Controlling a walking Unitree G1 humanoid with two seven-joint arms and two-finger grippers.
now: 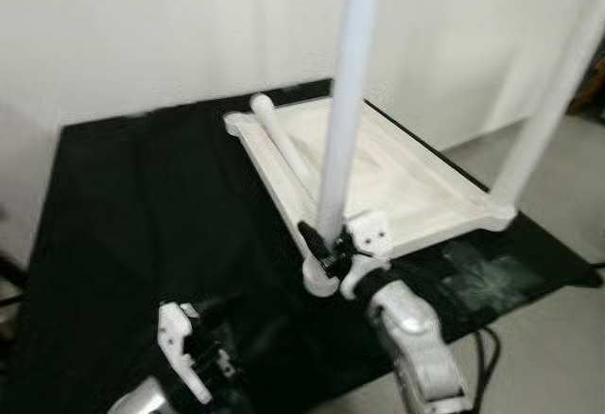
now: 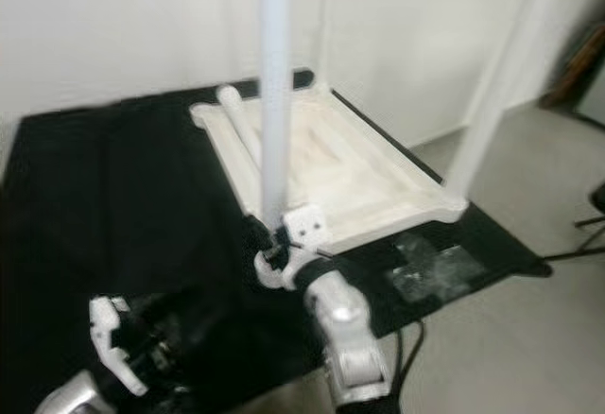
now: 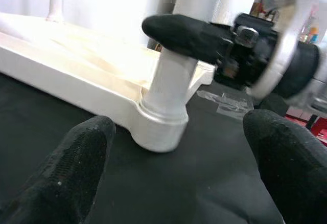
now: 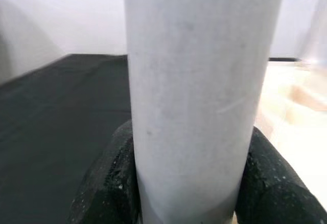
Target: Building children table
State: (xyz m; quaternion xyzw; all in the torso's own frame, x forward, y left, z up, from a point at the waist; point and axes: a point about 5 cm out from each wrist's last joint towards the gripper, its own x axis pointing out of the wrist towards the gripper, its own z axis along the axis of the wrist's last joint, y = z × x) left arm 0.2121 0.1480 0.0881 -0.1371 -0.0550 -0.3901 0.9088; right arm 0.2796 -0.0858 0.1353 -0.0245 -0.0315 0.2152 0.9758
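Three legs already stand on the upturned white table panel, and the right claw grips the near-corner leg, which may tilt in its socket, while the left claw waits open beside it.

You see one upturned white tabletop, three upright legs, one loose leg lying flat, one black cloth, two grippers.

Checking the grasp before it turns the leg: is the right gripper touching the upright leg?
Touching. In the right wrist view both black fingers press against the sides of the upright leg; the left eye view shows the right gripper clamped near its base.
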